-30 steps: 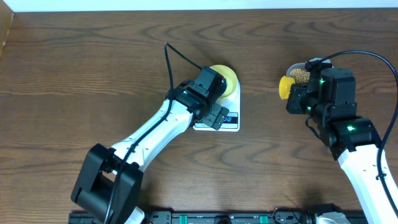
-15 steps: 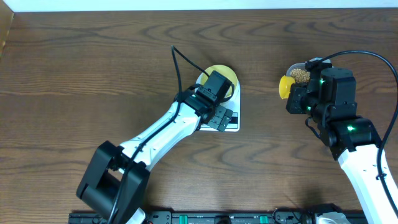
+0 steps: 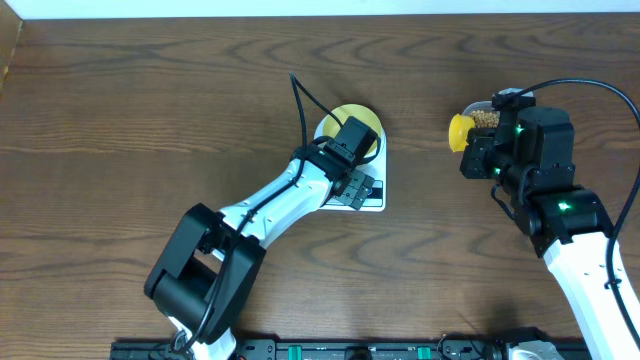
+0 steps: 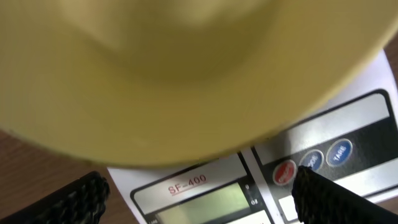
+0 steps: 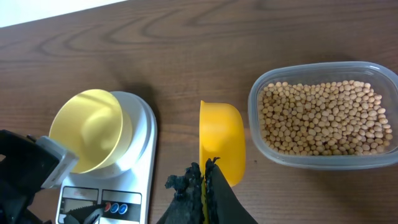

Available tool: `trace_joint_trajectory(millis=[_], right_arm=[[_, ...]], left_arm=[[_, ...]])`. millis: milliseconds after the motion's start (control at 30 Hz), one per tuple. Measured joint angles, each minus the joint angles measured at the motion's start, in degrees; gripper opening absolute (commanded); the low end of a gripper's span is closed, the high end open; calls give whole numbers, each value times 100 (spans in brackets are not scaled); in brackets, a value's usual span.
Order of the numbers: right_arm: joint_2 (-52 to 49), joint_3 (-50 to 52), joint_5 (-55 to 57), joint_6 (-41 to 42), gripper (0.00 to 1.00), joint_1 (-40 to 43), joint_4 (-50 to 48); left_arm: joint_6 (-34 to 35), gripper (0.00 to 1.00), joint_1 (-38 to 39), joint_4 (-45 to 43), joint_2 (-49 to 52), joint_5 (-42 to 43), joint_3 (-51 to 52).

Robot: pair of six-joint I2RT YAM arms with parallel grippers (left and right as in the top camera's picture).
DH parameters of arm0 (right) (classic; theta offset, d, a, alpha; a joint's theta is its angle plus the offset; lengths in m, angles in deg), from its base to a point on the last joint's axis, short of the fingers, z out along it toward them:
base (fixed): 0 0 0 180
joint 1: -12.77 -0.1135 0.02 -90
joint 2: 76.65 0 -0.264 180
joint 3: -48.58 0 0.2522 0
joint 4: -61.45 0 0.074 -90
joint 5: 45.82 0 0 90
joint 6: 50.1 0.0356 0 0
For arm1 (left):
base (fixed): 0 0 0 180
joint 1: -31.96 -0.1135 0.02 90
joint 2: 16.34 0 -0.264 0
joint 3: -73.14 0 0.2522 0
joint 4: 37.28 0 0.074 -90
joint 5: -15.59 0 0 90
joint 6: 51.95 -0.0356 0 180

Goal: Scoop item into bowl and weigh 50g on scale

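The pale-yellow bowl [image 3: 357, 114] [image 5: 87, 127] stands on the white scale [image 3: 379, 165] [image 5: 144, 134]. My left gripper [image 3: 358, 188] [image 4: 199, 204] hovers open just over the scale's front panel, its fingers on either side of the display [image 4: 205, 200]. The right finger's tip is beside the red button [image 4: 284, 173]. In the left wrist view the bowl [image 4: 186, 74] fills the top. My right gripper [image 3: 472, 146] [image 5: 205, 182] is shut on the handle of a bright yellow scoop [image 3: 459, 130] [image 5: 221, 142]. The scoop hangs between the scale and the tub. The item [image 3: 486, 118] [image 5: 323, 115], tan beans, fills the tub.
The clear plastic tub [image 5: 256, 99] sits right of the scoop on the brown wooden table [image 3: 150, 100]. The left arm reaches in diagonally from the lower left to the scale. A black rail [image 3: 330, 350] runs along the table's front edge.
The left arm has swung to the right and its gripper has settled lower over the scale's front panel. The scoop has shifted slightly away from me. Both grippers' jaws stand as before.
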Motion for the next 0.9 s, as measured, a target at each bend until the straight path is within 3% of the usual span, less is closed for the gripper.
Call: trace_joint_trajectory(millis=[900], right_arm=[[0,0,22,0,1,0,-2]], left_arm=[[-2,97,0,-133,2,-170,0]])
